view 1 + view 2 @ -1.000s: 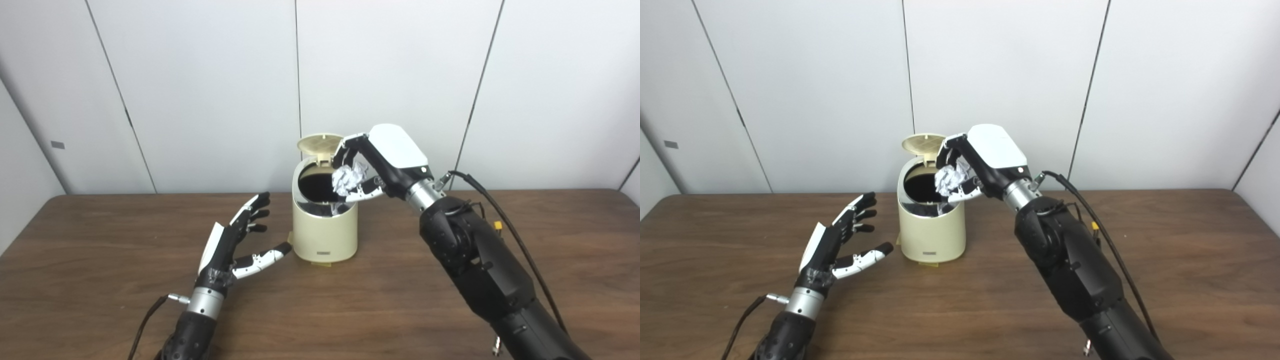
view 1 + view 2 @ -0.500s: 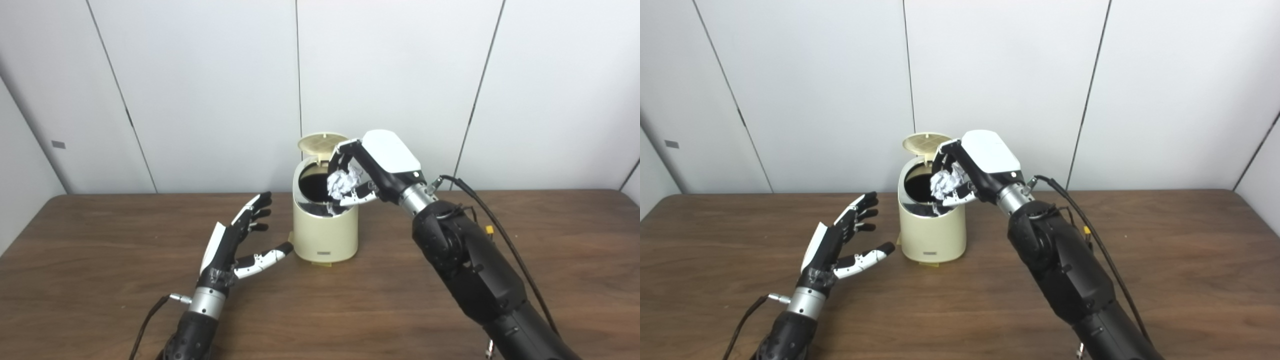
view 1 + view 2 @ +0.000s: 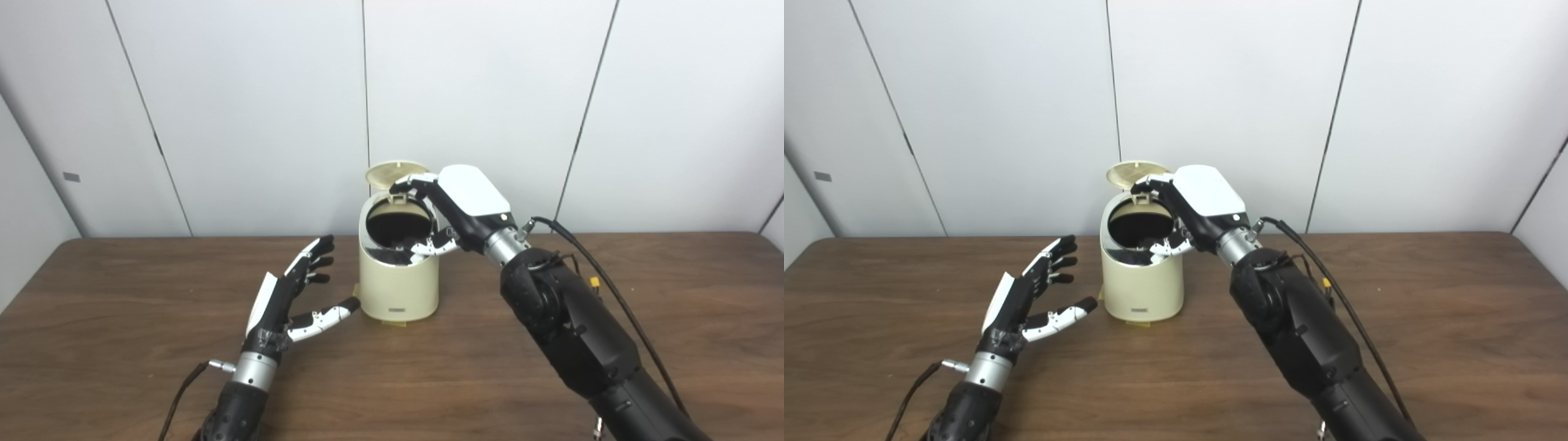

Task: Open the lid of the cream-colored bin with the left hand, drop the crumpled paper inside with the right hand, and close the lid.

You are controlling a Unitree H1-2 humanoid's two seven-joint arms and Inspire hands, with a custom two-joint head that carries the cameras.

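**Two hands at an open bin, and the lid is the right hand's to reach**

One relation decides the coming move: the lid (image 3: 396,173) stands tipped up on its hinge at the back of the bin (image 3: 398,288), and the right hand (image 3: 456,208) is already there. Its upper fingers (image 3: 409,183) stretch over the open mouth with their tips just in front of the lid's underside, touching it or nearly so; I cannot tell which. The lid lies beyond and slightly above those fingertips, so closing it means swinging it forward and down toward the camera.

No paper shows in the right hand. Its fingers are spread, the thumb low at the bin's front rim and the others high across the opening, with nothing between them. The crumpled paper is not visible anywhere on the worktop (image 3: 122,318); I judge that it lies inside the bin, though the dark interior hides it.

By contrast the left hand (image 3: 288,300) waits well short of the lid. It rests low beside the bin's left wall, palm turned toward it, fingers wide apart and holding nothing, the thumb tip just beside the bin's base. To reach the lid it would have to rise and cross over the mouth, where the right hand now sits.

So the drop looks done and only the closing remains. The right arm reaches in from the lower right, elbow bent, wrist angled down over the bin.
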